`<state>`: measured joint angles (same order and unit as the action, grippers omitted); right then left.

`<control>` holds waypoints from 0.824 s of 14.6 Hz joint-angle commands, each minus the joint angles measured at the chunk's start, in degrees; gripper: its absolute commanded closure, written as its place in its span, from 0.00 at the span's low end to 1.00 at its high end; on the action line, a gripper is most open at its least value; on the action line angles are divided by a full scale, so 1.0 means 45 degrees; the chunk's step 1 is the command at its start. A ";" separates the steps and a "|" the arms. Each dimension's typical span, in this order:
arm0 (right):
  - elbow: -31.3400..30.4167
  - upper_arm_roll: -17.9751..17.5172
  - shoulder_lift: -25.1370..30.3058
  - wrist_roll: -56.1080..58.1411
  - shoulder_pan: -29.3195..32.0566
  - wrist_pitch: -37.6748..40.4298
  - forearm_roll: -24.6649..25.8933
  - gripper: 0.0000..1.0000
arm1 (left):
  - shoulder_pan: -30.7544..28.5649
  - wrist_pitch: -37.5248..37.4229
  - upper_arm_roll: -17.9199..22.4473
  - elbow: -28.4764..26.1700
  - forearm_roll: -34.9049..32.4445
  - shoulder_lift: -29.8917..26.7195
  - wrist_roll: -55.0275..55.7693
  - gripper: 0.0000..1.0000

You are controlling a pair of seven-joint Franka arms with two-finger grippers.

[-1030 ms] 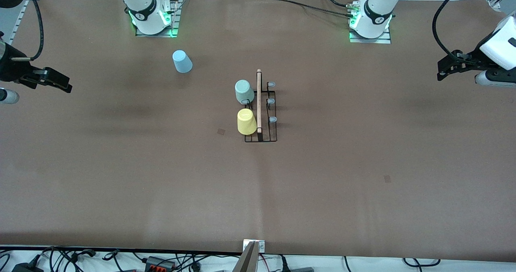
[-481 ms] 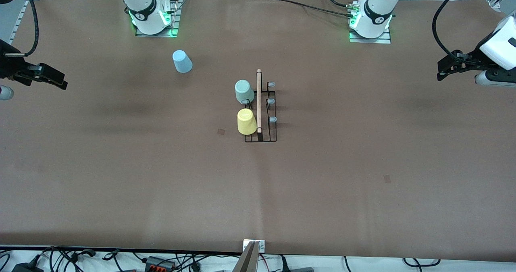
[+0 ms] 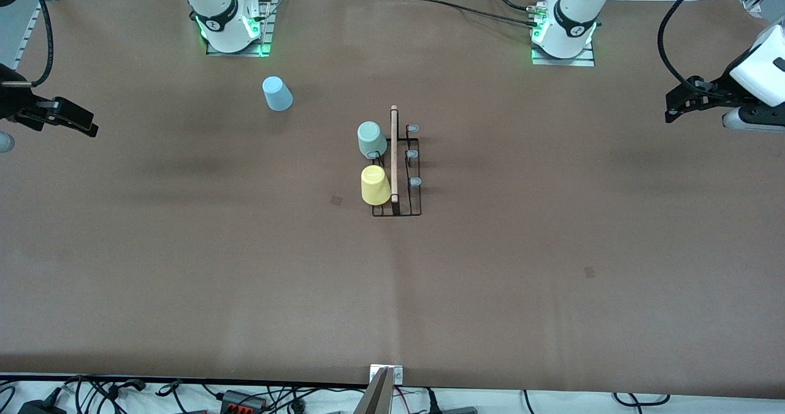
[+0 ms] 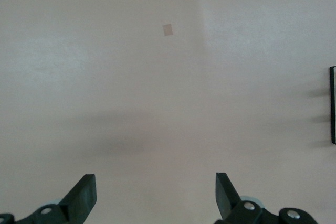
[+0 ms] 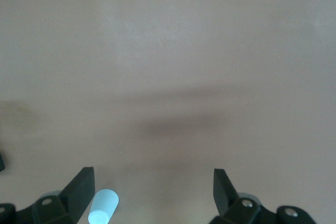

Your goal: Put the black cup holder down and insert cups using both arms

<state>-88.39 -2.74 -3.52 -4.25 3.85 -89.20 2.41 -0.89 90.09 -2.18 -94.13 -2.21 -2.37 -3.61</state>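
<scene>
The black cup holder (image 3: 406, 208) stands mid-table, its wooden rod (image 3: 394, 154) running along the top. A sage green cup (image 3: 371, 139) and a yellow cup (image 3: 375, 185) sit upside down on its pegs, on the side toward the right arm's end. Three grey-blue pegs (image 3: 412, 154) on the other side are bare. The light blue cup (image 3: 277, 93) stands upside down on the table near the right arm's base, and shows (image 5: 103, 206) in the right wrist view too. My right gripper (image 3: 86, 127) (image 5: 152, 187) hangs open and holds nothing over the table's end. My left gripper (image 3: 670, 110) (image 4: 155, 192) waits open over the other end.
The brown table cover (image 3: 490, 279) carries small dark marks (image 3: 336, 200) (image 3: 589, 272). The arm bases (image 3: 230, 24) (image 3: 564, 34) stand along the table's farthest edge. Cables and a metal bracket (image 3: 385, 382) lie along the edge nearest the front camera. The holder's edge (image 4: 333, 103) shows in the left wrist view.
My right gripper has drawn back a little toward its end of the table and slightly away from the front camera. The left arm, holder and cups have not moved.
</scene>
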 commanded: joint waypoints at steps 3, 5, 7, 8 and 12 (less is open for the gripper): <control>-0.0085 0.0160 0.0061 0.0182 -0.0153 -0.0061 0.0069 0.00 | 0.0042 -0.0294 0.0093 0.0371 0.0198 0.0156 -0.0272 0.00; -0.0046 0.0160 0.0041 0.0183 -0.0153 -0.0119 0.0108 0.00 | 0.0023 -0.0294 0.0093 0.0371 0.0198 0.0156 -0.0272 0.00; 0.0033 0.0179 -0.0017 0.0183 -0.0095 -0.0217 0.0051 0.00 | 0.0023 -0.0294 0.0093 0.0371 0.0198 0.0156 -0.0272 0.00; 0.0033 0.0199 -0.0037 0.0183 -0.0036 -0.0236 0.0069 0.00 | 0.0023 -0.0294 0.0093 0.0371 0.0198 0.0156 -0.0272 0.00; 0.0247 0.0257 -0.0037 0.0241 0.0042 -0.0158 0.0108 0.00 | 0.0042 -0.0294 0.0093 0.0371 0.0198 0.0156 -0.0272 0.00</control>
<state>-88.24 -1.90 -3.62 -4.15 3.86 -89.85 2.41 -0.89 90.04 -2.18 -94.13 -2.21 -2.37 -3.61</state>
